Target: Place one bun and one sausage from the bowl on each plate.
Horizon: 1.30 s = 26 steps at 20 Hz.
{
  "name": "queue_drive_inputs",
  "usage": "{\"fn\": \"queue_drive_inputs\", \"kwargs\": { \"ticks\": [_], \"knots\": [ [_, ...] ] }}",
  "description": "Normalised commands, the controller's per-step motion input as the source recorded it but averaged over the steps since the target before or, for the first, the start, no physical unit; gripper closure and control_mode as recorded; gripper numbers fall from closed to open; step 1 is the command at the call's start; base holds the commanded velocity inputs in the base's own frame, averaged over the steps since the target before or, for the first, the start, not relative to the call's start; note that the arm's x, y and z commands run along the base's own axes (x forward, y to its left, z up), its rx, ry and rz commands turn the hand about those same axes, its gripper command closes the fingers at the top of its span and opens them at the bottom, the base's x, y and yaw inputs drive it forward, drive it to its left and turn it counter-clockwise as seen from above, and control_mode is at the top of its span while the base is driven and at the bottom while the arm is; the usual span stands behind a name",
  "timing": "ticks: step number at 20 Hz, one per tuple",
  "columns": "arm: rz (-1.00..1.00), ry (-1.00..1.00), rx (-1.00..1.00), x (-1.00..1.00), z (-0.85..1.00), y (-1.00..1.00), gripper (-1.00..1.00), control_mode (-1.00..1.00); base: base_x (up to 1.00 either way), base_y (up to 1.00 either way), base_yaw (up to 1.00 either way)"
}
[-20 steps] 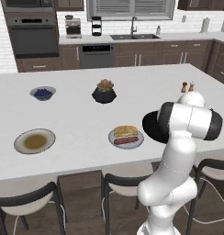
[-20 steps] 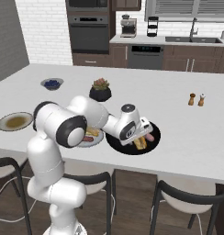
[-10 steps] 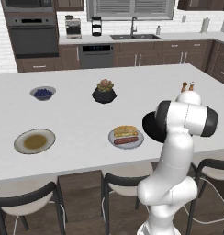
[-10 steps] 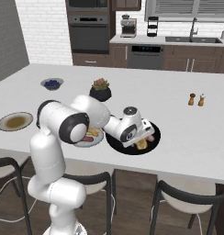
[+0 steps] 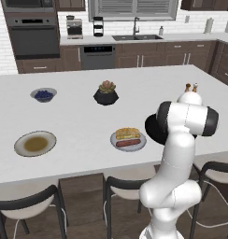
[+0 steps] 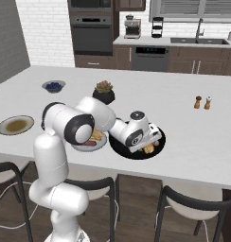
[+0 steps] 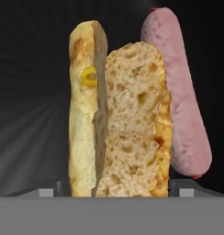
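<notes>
In the hand view, a split golden bun point(image 7: 118, 124) lies lengthwise on the black bowl point(image 7: 31, 92), with a reddish sausage point(image 7: 182, 101) right beside it. My gripper point(image 7: 114, 190) is open, low over the near end of this bun, with one fingertip showing on each side of it. From the right base view the gripper point(image 6: 146, 145) is down inside the bowl point(image 6: 121, 147). The grey plate point(image 5: 139, 145) holds a bun point(image 5: 128, 133) and a sausage point(image 5: 126, 142). Far left sits the beige-rimmed plate point(image 5: 35, 143), with brownish soup or sauce on it.
A small grey bowl of blue berries point(image 5: 43, 94) and a black plant pot point(image 5: 106, 93) stand further back on the island. Salt and pepper shakers point(image 6: 202, 101) are at the right. Stools line the near edge of the counter.
The hand has dropped slightly lower into the black bowl over the bun. Plates and food have not moved.
</notes>
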Motion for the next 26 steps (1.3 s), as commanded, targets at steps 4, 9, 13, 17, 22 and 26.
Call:
{"fn": "queue_drive_inputs", "kwargs": {
  "ticks": [4, 9, 13, 17, 22, 26],
  "knots": [
    [0.00, 0.00, 0.00, 0.06, -0.01, 0.00, 1.00, -1.00, 0.00, 0.00, 0.00],
    [0.00, 0.00, 0.00, 0.00, 0.01, 0.00, 1.00, -1.00, 0.00, 0.00, 0.00],
    [0.01, -0.05, 0.00, -0.21, 0.39, 0.08, 1.00, -1.00, 0.00, 0.00, 0.00],
    [0.05, -0.12, 0.00, -0.33, 0.63, 0.33, 1.00, -1.00, 0.00, 0.00, 0.00],
    [0.11, -0.20, 0.00, -0.25, 0.53, 0.71, 1.00, -1.00, 0.00, 0.00, 0.00],
    [0.13, -0.20, 0.00, -0.08, 0.59, 0.87, 1.00, -1.00, 0.00, 0.00, 0.00]
  ]
}}
